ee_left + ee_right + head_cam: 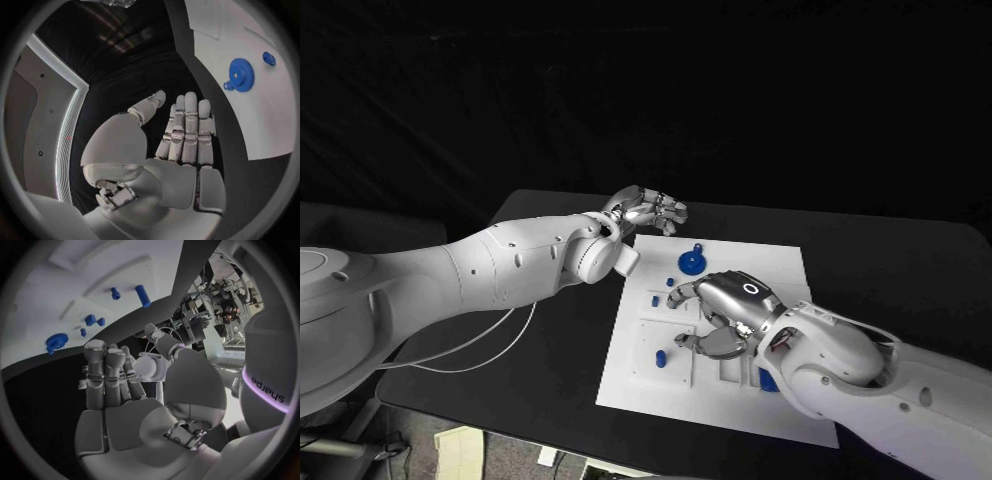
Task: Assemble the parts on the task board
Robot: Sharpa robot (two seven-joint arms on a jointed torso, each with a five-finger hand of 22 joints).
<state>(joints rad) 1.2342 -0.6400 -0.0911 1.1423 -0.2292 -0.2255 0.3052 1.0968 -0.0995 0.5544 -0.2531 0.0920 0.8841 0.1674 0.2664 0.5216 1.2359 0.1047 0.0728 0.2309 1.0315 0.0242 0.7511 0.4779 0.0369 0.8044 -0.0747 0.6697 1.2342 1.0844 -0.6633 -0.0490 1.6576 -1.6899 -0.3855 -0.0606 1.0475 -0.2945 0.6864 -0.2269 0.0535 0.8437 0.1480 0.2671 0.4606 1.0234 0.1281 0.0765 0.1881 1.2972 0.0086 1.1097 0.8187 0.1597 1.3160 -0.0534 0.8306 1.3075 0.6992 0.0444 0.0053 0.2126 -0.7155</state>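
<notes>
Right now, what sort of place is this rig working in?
Likely a robotics lab or test cell: a black table under dark backdrop, a white task board with a blue gear, and equipment racks behind the robot.

task board: one white plate [776, 262] on the surface
blue gear: just one [691, 262]
small blue parts: around five in the right wrist view, e.g. [142, 295]
robot hands: two, left [648, 211] and right [728, 312]
</notes>
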